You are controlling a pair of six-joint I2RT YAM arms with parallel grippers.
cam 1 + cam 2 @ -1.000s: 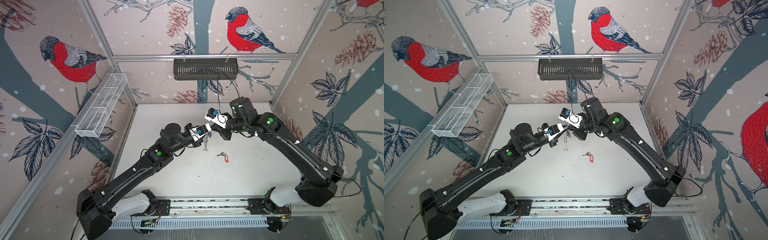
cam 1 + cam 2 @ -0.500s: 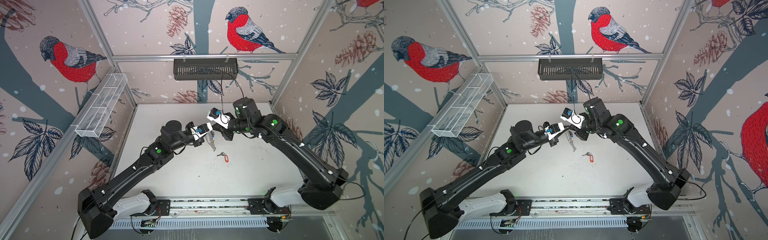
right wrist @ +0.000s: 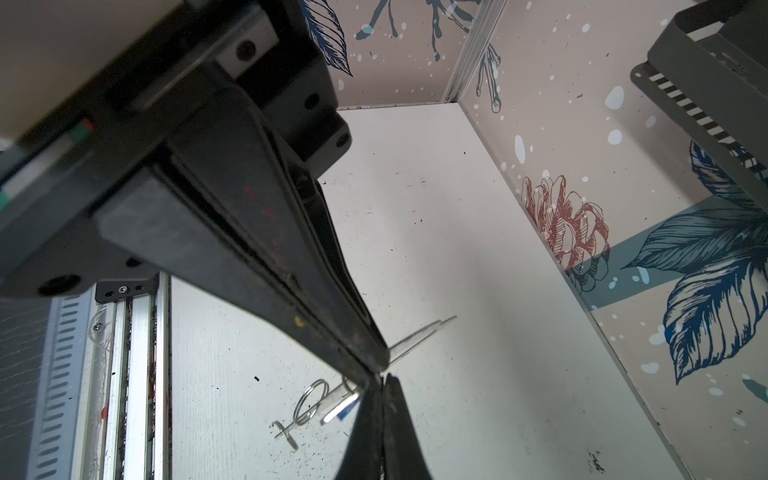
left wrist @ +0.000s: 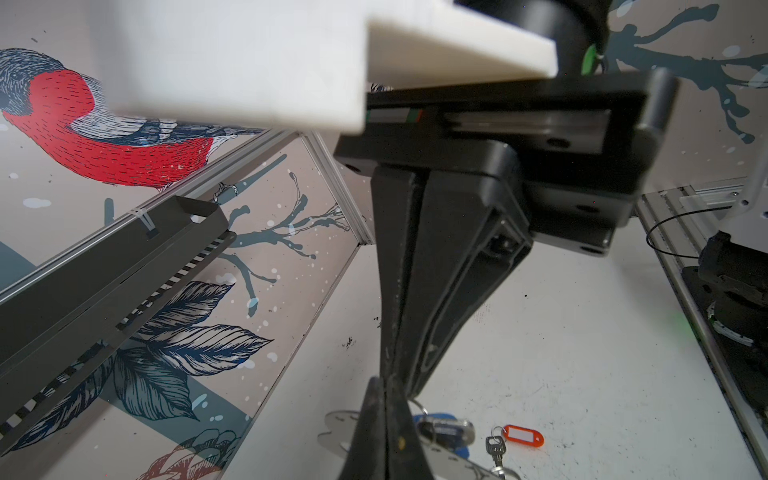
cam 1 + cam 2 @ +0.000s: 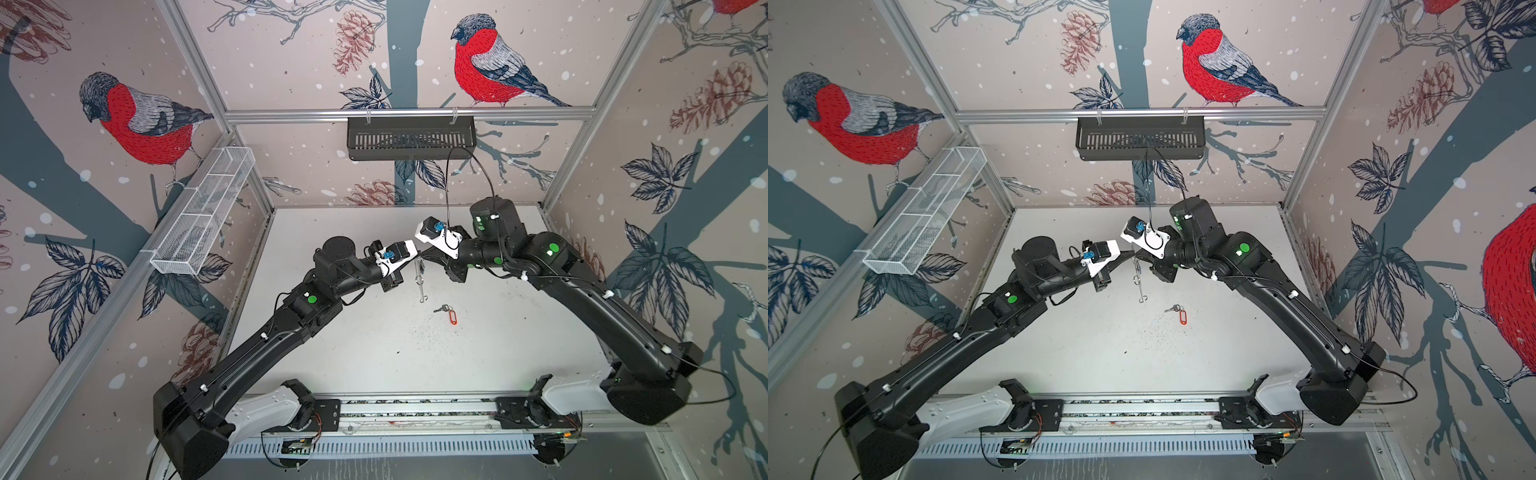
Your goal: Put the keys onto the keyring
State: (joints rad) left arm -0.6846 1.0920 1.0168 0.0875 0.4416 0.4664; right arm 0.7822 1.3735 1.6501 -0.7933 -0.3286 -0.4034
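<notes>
Grippers fill the nearest part of our views: the left gripper (image 4: 382, 399) and the right gripper (image 3: 376, 368) meet tip to tip at the top edge of the keyring (image 4: 338, 429), each with its jaws pressed together. We see the right one pinching that edge. The left one's own fingers cover its contact, so we cannot tell whether it grips the plate too. The keyring hangs in the air below them, edge-on and a mere sliver in both top views, with a small metal ring (image 3: 309, 403) at its lower end. Against the keyring shows the blue-tagged key (image 4: 446, 430), half hidden; whether it is hooked on we cannot make out. Below the keyring and a little toward the right arm's side, the red-tagged key (image 5: 451, 315) lies flat on the white table (image 5: 374, 357), which is flecked with dark specks. Behind the keyring, a black basket (image 5: 411, 137) hangs on the back wall (image 5: 291, 166), papered with bullfinches and pine cones.
</notes>
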